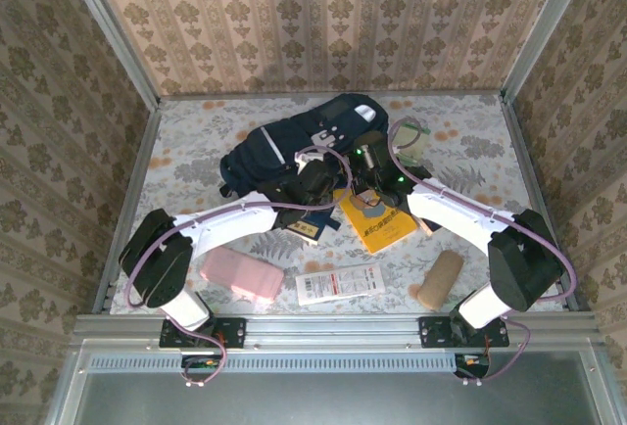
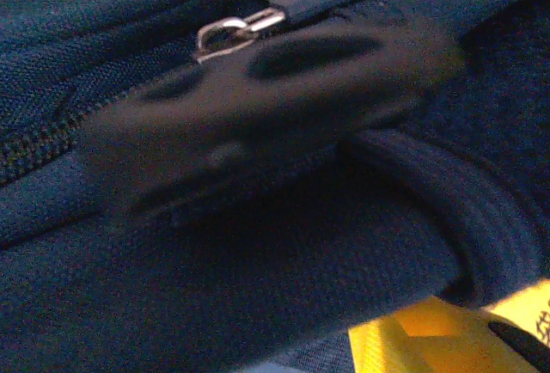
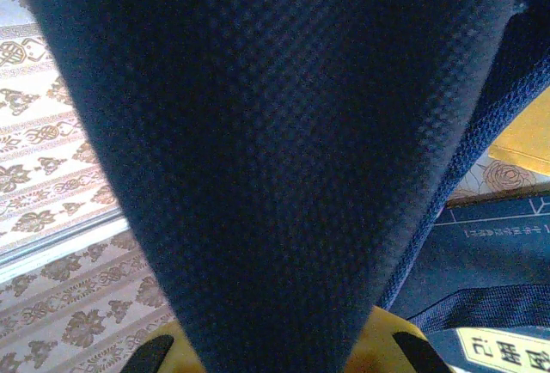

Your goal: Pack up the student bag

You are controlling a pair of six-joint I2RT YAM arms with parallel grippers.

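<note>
The student bag [image 1: 284,146], a large navy backpack with white patches, lies at the middle back of the table. My left gripper [image 1: 312,184] presses against its near edge. In the left wrist view the bag's fabric [image 2: 258,253] covers the jaws, and one yellow finger [image 2: 447,339] shows at the lower right. A metal zip slider [image 2: 236,31] with a black rubber pull [image 2: 275,89] sits just above. My right gripper [image 1: 370,166] is at the bag's right end. In the right wrist view that gripper [image 3: 275,351] is shut on a taut navy piece of the bag [image 3: 275,132].
A yellow book [image 1: 377,221] and a small navy booklet [image 1: 309,226] lie just in front of the bag. Nearer the front edge are a pink pouch [image 1: 240,276], a white packet [image 1: 338,283] and a tan roll [image 1: 441,278]. Metal rails frame the table.
</note>
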